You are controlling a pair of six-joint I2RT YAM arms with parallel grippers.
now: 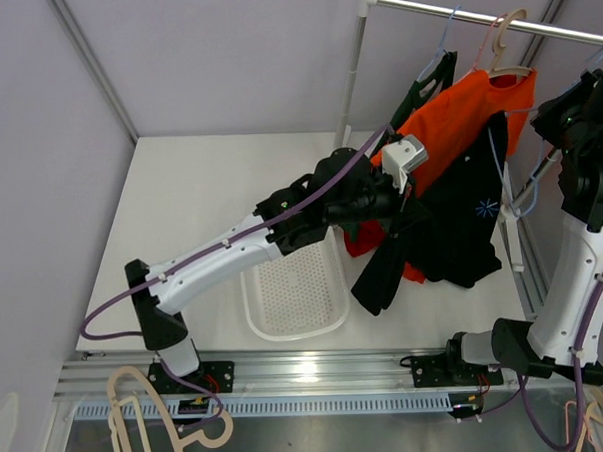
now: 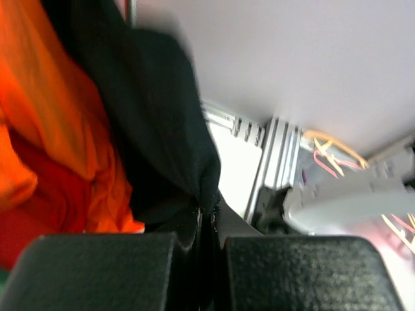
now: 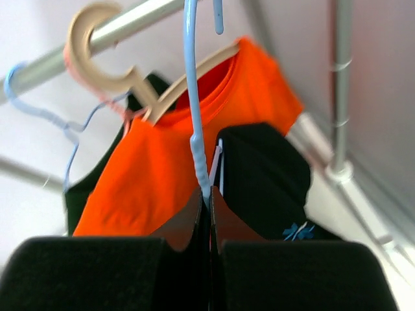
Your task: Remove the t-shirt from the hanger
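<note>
White table [image 1: 210,190], pale walls, clothes rail [image 1: 492,14] overhead, and both arms are on the garment!

Left gripper [image 2: 206,259] is clamped tight on a fold of the black t-shirt [image 1: 461,219]. Right gripper [image 3: 209,259] is pinched closed around the stem of the blue hanger [image 3: 192,97]. The black t-shirt sags low between the arms, in front of the orange t-shirt [image 1: 457,114], which hangs on a beige hanger [image 1: 509,47], and its hem spills onto the table beside the white mesh tray [image 1: 295,296]. Whether it's fully off the blue hanger, I can't tell.
</note>
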